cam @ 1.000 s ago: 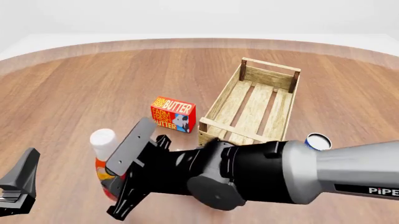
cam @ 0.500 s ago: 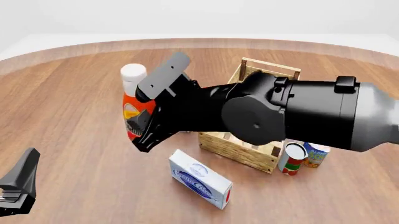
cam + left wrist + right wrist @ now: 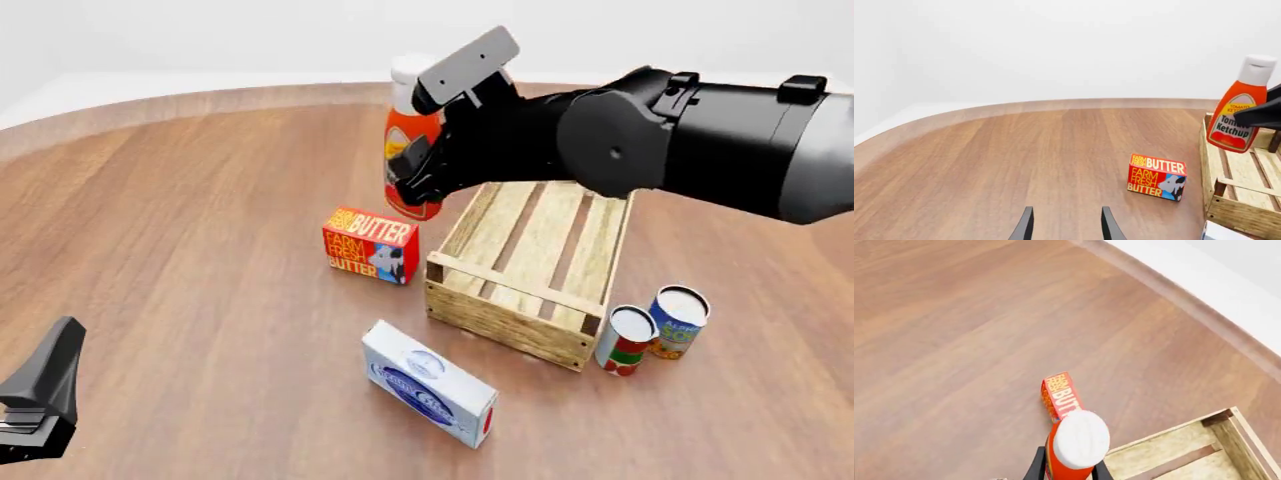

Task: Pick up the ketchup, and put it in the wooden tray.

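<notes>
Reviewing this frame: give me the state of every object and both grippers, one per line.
ketchup: airborne, upright, cap up, near the crate's left wall.
right gripper: shut on the bottle.
left gripper: open, holding nothing.
wooden tray: on the table, nothing inside.
butter box: standing on the table.
white carton: lying flat.
two cans: upright.

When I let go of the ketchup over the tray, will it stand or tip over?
Likely to tip: the ketchup is tall and slim, hanging cap-up in the right gripper. The wooden tray has a slatted floor with gaps, probably poor footing. Its smooth sides may slip in the grip.
</notes>
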